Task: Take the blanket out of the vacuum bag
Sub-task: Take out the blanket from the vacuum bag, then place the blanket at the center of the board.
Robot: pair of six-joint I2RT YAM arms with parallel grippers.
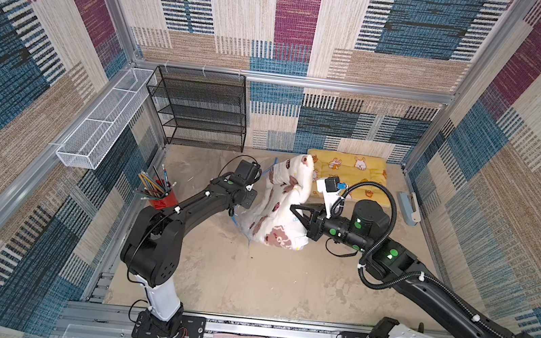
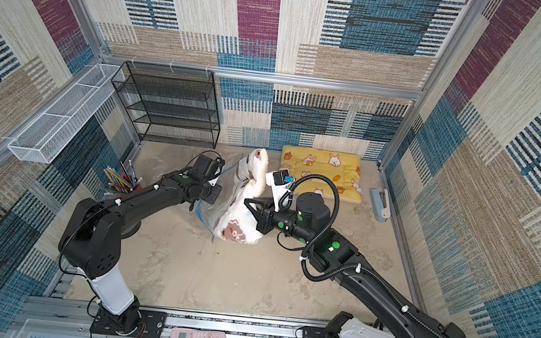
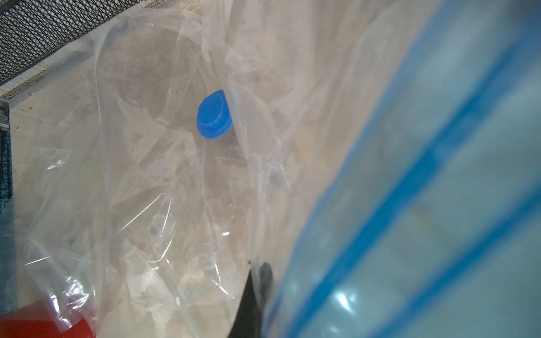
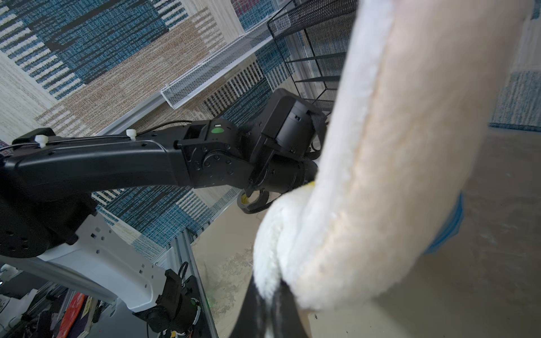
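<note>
The blanket, white fleece with brown bear prints, stands bunched up in mid-floor, its upper fold raised. My right gripper is shut on a fold of the blanket, and the fleece is pinched between its black fingers. The vacuum bag is clear crinkly plastic with a round blue valve cap and a blue zip strip. It hangs round the blanket's left side, where its blue strip shows. My left gripper is shut on the bag's plastic by the strip.
A black mesh shelf and a white wire basket stand at the back left. A red cup of pencils sits beside my left arm. A yellow rabbit-print cushion and a grey-blue stapler lie at the back right.
</note>
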